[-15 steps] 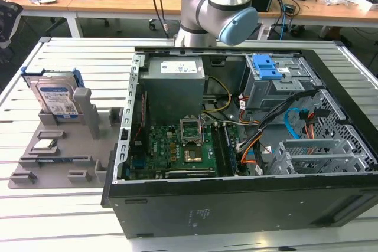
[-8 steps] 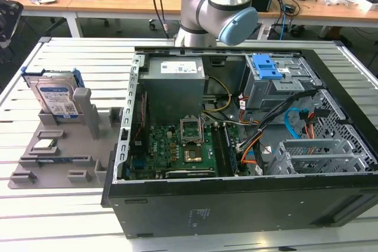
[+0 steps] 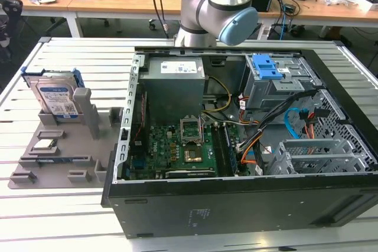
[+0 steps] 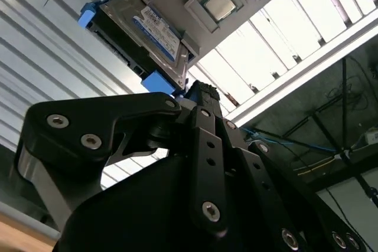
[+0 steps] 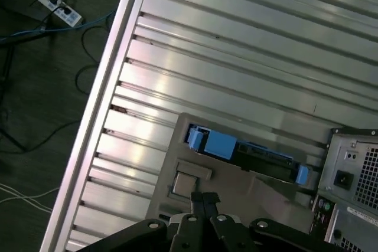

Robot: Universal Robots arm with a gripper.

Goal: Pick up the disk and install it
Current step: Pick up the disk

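Disk, a flat rectangular silver hard drive with a white-and-blue label in a blue plastic bracket (image 3: 56, 95), stands upright on its edge in a slot of the grey plastic fixture tray (image 3: 59, 166). The slot is at the tray edge farthest from the exterior camera. The tray lies on the slatted aluminium table (image 3: 59, 219), to the exterior view's left of the open black computer case (image 3: 236, 208), just beside its wall. A small square silver chip (image 3: 44, 144) lies flat in a pocket nearer the tray's middle, apart from the disk. Black two-finger gripper (image 4: 199, 90) (image 5: 204, 199): in both wrist views the fingers appear closed together with nothing between them. It hangs over the tray, clear of the disk (image 4: 150, 28) (image 5: 248, 151), not touching it. Disk not yet picked up; not in the case.
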